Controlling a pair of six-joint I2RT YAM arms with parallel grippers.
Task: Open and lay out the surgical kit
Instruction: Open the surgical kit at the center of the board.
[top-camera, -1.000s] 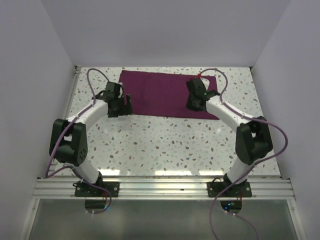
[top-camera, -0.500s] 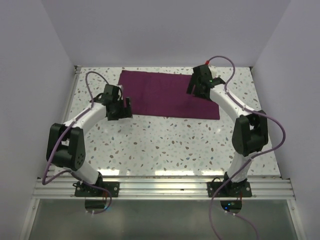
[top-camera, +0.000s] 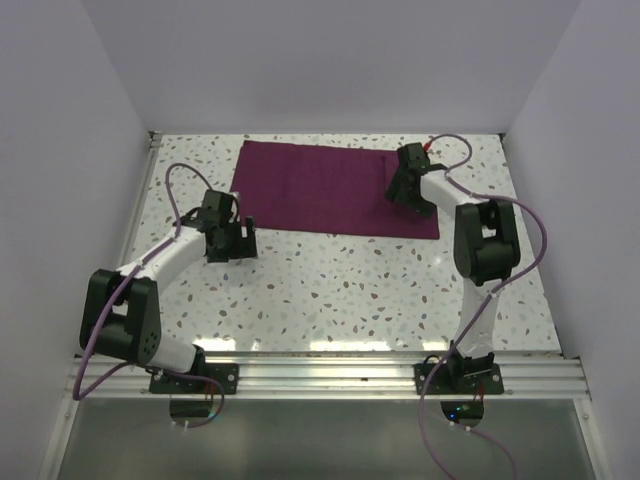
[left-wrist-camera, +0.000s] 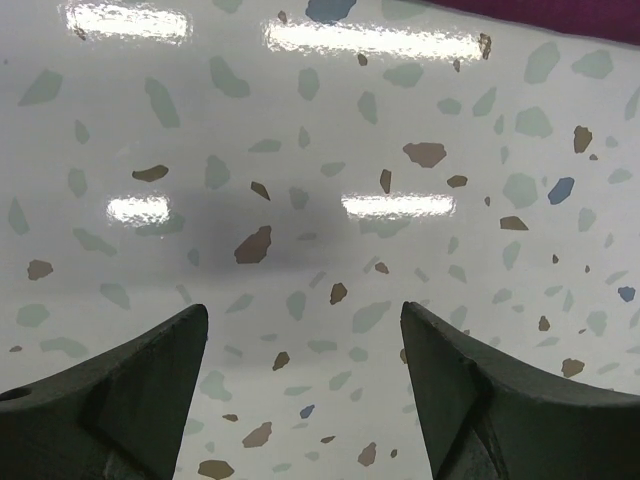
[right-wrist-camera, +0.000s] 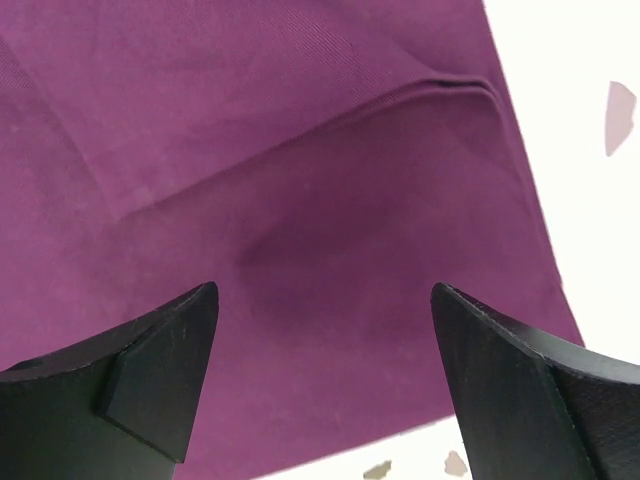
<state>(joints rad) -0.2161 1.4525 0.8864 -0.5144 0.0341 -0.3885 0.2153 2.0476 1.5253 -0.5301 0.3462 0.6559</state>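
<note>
From above, the left gripper is hovering over the speckled table, just off the near left corner of the dark purple cloth wrap. From this height I cannot tell how far its jaws are parted. The wrap is lying flat along the far side of the table as a wide rectangle. The right gripper is hanging over the wrap's right end, inside its edge, and the gap between its jaws is also too small to judge from here.

On the left wrist camera, the left gripper is standing wide apart. Both dark fingers are framing bare terrazzo table and nothing is sitting between them. The cloth wrap is showing only as a thin purple strip at the top right, well beyond the fingertips and not touching them.

On the right wrist camera, the right gripper is spread wide too and is gripping nothing. The cloth wrap is filling the space between and beyond its fingers. A folded flap edge is running diagonally across the wrap, ending near its right border. White table is showing past that border, and the wrap's near edge is lying just beside the fingers.
</note>
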